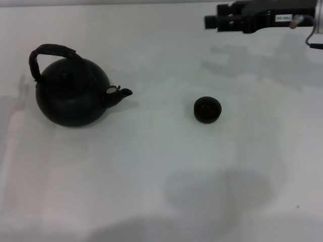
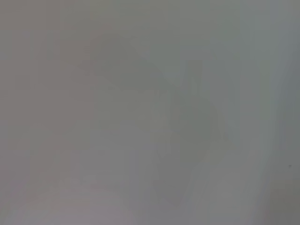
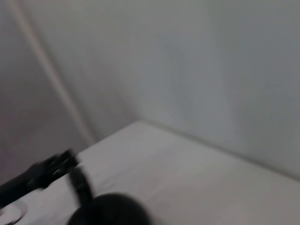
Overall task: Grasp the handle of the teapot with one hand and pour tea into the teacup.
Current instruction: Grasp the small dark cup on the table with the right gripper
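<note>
Teapot [image 1: 73, 97] near desk [image 1: 161, 166] left edge, spout toward teacup [image 1: 207, 109], well apart; right claw [image 1: 212, 22] at far right corner, opening indiscernible.

— How many teapots on the bench [image 1: 161, 171]?
— One teapot [image 1: 73, 98], near the left edge, with one arched handle [image 1: 48, 53], one short spout [image 1: 122, 93] and one knobbed lid [image 1: 66, 75].
— And cups?
— One teacup [image 1: 207, 109], nearer the middle.
— Any claws in sight?
— One, the right claw [image 1: 214, 21], at the far right corner.
</note>
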Controlling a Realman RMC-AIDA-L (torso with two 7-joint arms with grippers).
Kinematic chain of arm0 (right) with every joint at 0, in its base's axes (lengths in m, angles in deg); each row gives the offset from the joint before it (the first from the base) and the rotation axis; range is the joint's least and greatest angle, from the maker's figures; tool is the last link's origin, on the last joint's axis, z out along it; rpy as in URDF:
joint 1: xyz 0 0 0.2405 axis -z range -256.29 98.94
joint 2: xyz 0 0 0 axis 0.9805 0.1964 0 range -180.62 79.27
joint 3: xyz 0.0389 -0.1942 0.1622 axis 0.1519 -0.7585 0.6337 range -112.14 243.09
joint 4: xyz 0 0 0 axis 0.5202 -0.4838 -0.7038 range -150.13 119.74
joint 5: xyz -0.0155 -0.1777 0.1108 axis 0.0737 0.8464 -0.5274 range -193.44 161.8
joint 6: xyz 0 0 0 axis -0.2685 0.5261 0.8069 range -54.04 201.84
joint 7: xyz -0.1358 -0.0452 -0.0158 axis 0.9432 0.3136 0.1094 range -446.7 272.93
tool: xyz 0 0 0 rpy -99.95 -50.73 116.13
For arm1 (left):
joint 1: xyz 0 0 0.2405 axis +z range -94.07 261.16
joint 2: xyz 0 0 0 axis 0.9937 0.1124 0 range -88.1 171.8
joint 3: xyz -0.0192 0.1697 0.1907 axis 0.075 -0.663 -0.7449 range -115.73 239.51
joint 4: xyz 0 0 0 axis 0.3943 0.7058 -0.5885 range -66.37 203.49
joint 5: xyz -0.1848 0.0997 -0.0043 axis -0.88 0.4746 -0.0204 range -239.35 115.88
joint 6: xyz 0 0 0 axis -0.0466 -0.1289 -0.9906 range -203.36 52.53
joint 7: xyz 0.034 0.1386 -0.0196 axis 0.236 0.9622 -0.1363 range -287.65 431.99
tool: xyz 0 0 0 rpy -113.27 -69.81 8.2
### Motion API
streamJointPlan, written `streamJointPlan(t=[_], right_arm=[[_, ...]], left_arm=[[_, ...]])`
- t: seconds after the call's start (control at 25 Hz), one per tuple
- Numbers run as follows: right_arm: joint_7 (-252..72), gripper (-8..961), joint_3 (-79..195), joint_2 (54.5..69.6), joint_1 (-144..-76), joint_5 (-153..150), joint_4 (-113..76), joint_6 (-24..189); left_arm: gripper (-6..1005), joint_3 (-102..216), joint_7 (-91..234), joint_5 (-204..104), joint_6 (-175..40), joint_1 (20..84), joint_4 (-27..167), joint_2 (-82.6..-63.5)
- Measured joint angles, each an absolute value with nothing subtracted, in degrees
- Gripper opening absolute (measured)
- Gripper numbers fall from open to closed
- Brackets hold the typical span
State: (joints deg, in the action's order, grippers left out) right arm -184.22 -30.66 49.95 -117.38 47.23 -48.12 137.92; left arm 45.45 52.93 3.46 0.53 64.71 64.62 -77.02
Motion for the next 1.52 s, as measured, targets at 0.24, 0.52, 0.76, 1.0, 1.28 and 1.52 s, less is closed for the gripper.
streamJointPlan(t=[0.24,0.52,0.76,1.0,1.28,1.52], right_arm=[[-191.25,668,-23.55,50.89,-121.37,63.86,-53.04,145.75],[-199.97,671,-22.01,52.55,-125.22,78.61,-59.47,149.95],[-207.29,673,-21.39,55.54,-126.85,91.75,-67.34,153.14],[-209.14,676,-17.41,59.61,-127.53,102.73,-72.17,158.42],[-211.93,679,-16.78,64.48,-128.42,116.84,-76.75,160.63],[-213.25,681,-18.45,64.63,-129.68,118.45,-76.12,160.39]], left_arm=[[638,45.55,52.92,3.31,0.19,64.61,65.10,-76.98],[637,46.19,52.92,3.05,0.16,64.72,65.32,-77.06],[637,46.31,52.92,2.57,0.31,64.79,65.31,-77.07],[638,46.34,52.92,2.56,0.43,64.85,65.31,-77.16],[638,46.34,52.92,2.31,0.48,64.62,65.32,-77.15],[637,46.34,52.92,1.71,0.48,64.45,65.32,-77.15]])
